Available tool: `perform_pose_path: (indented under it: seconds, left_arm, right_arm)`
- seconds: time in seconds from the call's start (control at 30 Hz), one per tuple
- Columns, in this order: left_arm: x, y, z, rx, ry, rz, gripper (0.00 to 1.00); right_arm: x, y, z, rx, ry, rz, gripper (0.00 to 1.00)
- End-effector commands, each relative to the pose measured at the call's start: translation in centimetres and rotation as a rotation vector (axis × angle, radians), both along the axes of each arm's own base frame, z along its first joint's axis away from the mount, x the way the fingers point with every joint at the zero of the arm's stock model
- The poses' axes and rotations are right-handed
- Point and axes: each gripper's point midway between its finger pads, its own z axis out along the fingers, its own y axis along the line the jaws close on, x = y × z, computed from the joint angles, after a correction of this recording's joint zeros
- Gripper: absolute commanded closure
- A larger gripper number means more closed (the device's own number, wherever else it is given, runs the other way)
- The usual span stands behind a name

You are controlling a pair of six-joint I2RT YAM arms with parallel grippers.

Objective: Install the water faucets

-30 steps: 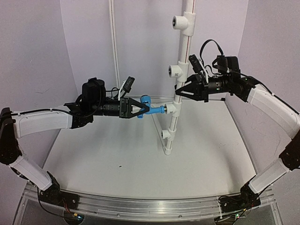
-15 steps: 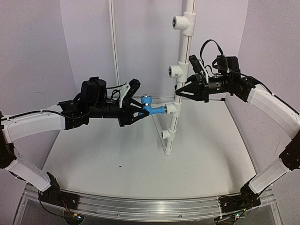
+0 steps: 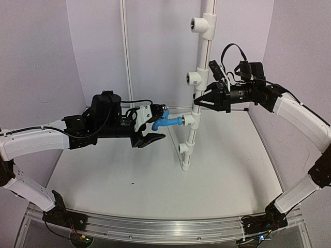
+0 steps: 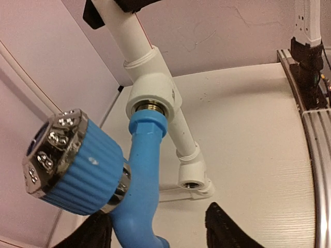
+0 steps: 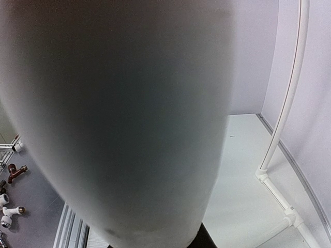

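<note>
— At the white plastic tee fitting (image 3: 189,120), where's your bright-blue plastic faucet (image 3: 167,123)?

— Threaded into it, jutting sideways. Your left pincer (image 3: 159,124) is spread around it; your right pincer (image 3: 196,99) pinches the white upright pipe (image 3: 206,49). Screwing-in is underway, I judge: next, close on its body and twist.

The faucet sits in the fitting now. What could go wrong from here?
1. The left hand stands open around the blue faucet; if only a few threads hold in the tee fitting, it may droop or drop.
2. Turning it hard could twist the white pipe that the right hand holds.
</note>
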Motion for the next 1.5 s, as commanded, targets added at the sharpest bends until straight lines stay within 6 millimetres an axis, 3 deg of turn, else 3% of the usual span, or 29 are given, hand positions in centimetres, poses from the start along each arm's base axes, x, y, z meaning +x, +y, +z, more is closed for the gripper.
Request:
perform_pose_path:
  seconds: [0.0,0.1,0.33,0.53,0.97,1.27,1.47]
  left_arm:
    - [-1.4,-0.9,2.6,-0.061,0.112,-0.053,0.3]
    - [-1.6,-1.3,3.7,-0.111,0.158,-0.057,0.21]
    - [-1.6,-1.7,6.5,-0.19,0.169,-0.067,0.2]
    - [-2.1,-2.2,7.5,-0.2,0.169,-0.109,0.2]
    - [-4.7,-1.3,7.2,-0.195,0.159,-0.218,0.33]
    - [-4.2,-1.3,4.4,-0.123,0.186,-0.185,0.53]
    - [-4.5,-1.5,2.6,-0.07,0.214,-0.184,0.59]
  right_arm:
    - [-1.4,-0.3,-0.7,-0.041,0.217,-0.012,1.0]
    - [-1.3,-0.3,-0.7,-0.041,0.216,-0.011,1.0]
    - [-1.3,-0.3,-0.7,-0.04,0.218,-0.011,1.0]
    - [-1.3,-0.3,-0.7,-0.041,0.215,-0.013,1.0]
    - [-0.9,-0.1,-0.8,-0.045,0.219,-0.02,1.0]
    - [-0.8,-0.1,-0.7,-0.044,0.219,-0.019,1.0]
    - [-0.8,-0.1,-0.7,-0.043,0.217,-0.022,1.0]
